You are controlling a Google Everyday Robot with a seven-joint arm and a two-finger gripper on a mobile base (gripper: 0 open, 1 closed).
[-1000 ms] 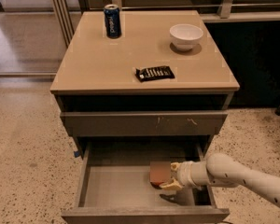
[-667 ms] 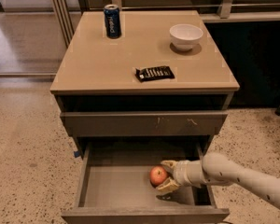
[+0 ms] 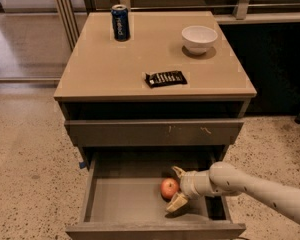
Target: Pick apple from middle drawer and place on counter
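At far left lies the speckled floor [image 3: 25, 149]. On the beige table [image 3: 100, 69], a blue can [image 3: 120, 22] stands upright near the back left corner. Further right, a black snack packet [image 3: 165, 78] lies flat near the table's front edge, and a white bowl [image 3: 199, 38] sits toward the back right, well apart from both. Below the table top is a closed drawer front with pale scratches [image 3: 155, 132]. Under it the middle drawer [image 3: 115, 204] is pulled open, showing its smooth grey floor. The apple [image 3: 169, 188] rests on that floor, right of the drawer's centre. The end effector [image 3: 173, 189] is inside the drawer at the apple, its fingers [image 3: 178, 202] spread, one behind the fruit and one in front, with the apple between them. The rear finger shows a gap from the apple; the front one is just beside it. The pale arm [image 3: 260, 191] runs off to the lower right.
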